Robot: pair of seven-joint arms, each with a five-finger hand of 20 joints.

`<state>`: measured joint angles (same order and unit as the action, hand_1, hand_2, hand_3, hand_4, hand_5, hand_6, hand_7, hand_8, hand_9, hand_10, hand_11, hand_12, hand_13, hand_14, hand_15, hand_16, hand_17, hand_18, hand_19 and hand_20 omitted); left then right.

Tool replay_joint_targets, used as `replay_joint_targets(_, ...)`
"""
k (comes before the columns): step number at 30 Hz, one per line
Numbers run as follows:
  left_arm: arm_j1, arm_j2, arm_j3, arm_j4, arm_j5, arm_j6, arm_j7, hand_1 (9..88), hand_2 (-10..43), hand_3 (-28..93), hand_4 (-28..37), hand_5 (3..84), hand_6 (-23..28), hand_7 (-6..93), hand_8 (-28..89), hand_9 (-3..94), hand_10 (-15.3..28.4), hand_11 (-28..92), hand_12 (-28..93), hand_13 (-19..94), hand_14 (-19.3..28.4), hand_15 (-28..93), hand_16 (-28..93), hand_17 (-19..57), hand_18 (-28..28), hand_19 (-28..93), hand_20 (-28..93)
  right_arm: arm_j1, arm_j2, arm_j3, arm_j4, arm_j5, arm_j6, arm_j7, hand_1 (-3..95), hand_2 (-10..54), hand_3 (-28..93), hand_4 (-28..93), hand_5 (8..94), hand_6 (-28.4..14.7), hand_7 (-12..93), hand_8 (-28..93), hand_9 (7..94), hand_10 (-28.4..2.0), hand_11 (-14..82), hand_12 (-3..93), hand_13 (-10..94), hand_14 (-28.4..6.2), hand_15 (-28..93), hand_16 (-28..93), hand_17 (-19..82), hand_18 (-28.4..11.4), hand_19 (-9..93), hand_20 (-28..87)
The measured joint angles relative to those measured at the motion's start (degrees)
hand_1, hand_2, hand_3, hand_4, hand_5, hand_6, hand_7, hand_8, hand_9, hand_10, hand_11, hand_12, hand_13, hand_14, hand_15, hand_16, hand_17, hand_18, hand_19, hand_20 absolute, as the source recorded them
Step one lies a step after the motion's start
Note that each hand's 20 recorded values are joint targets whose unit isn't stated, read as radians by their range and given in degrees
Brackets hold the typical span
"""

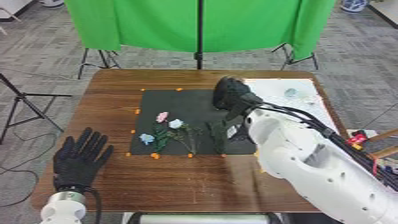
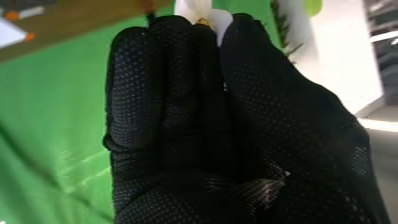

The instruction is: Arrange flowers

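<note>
My right hand is over the right part of the dark mat in the head view. In the right wrist view, that hand pinches a white flower between thumb and fingertips. A pink flower, a white bloom and a blue flower lie on the mat among green leaves and stems. Dark foliage lies beside the right forearm, with a small white patch next to it. My left hand rests open at the table's left side, away from the flowers.
A white board lies at the table's far right, with a pale item on it. Orange markers edge the mat. Behind the brown table hangs a green cloth on stands.
</note>
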<state>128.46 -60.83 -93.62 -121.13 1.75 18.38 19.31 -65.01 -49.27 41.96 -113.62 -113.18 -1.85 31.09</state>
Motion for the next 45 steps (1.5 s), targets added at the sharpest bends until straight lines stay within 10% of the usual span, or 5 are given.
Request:
replay_joint_targets(24, -0.09, 0.01, 0.01, 0.03, 0.03, 0.02, -0.01, 27.6, 15.3, 75, -28.3, 42.5, 5.9, 19.7, -13, 36.4, 14.2, 26, 9, 27, 13.2, 39, -7, -4.7, 12.3, 31, 13, 5.68, -6.76, -11.06, 7.72, -1.86, -6.39, -1.70, 62.6, -8.5, 66, -25, 71.1, -4.2, 28, 11, 71.5, -14.5, 12.9, 44.9, 62, -7.2, 39, 37, 49, -3.0, 80, -3)
replay_joint_targets(30, -0.38, 0.01, 0.06, 0.10, 0.04, 0.01, 0.02, 27.9, 14.8, 75, -28.3, 43.0, 4.5, 20.4, -13, 36.4, 14.0, 26, 9, 28, 13.2, 39, -7, -4.7, 12.3, 31, 13, 5.57, -7.96, -10.97, 8.35, -1.74, -8.71, -1.76, 62.0, -8.9, 66, -25, 71.4, -3.4, 25, 7, 71.0, -14.2, 11.0, 33.2, 61, -8.4, 38, 38, 41, -16.2, 70, 23)
replay_joint_targets(45, -0.51, 0.01, 0.14, 0.17, 0.08, 0.02, 0.06, 28.4, 14.6, 75, -28.3, 43.1, 4.8, 20.5, -13, 36.5, 13.8, 27, 9, 28, 13.1, 39, -8, -4.6, 12.3, 31, 13, 5.05, -7.99, -9.74, 7.39, -1.82, -8.70, -2.24, 61.3, -9.5, 68, -25, 71.2, -3.0, 22, 6, 67.6, -13.8, 13.0, 23.1, 61, -8.6, 44, 40, 37, -21.0, 81, 33)
